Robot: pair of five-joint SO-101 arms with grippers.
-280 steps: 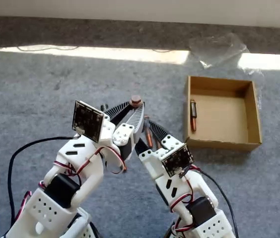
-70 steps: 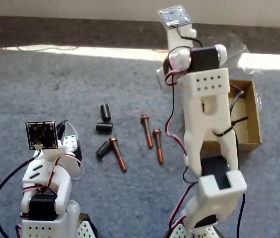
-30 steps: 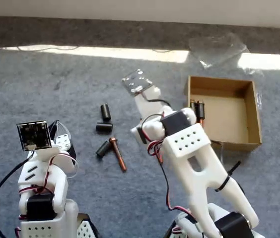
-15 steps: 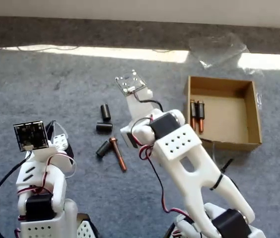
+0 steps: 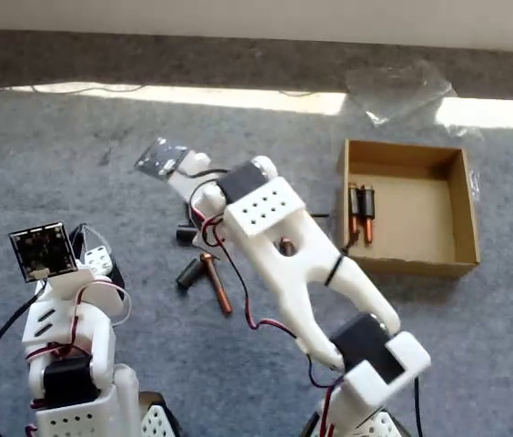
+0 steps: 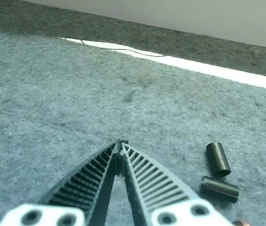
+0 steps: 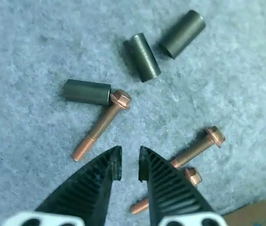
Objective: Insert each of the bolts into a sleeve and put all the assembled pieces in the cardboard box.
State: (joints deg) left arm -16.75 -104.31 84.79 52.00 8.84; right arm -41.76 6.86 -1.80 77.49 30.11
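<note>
Two assembled pieces (image 5: 359, 211) lie in the brown cardboard box (image 5: 402, 266); three copper bolts (image 7: 102, 123) and three dark tube sleeves (image 7: 144, 57) are not yet joined. The right tool (image 7: 129, 164) is slightly spread, the left tool (image 6: 121, 147) pressed together.

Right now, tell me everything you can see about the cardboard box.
The cardboard box is a shallow, square, open-topped tray of plain brown card with low straight walls that look undamaged. It sits flat on the grey carpet, off to one side of the loose bolts and sleeves. Two assembled pieces lie side by side on its floor, close along the wall nearest those loose parts. Crumpled clear plastic lies on the carpet at its far side.
</note>
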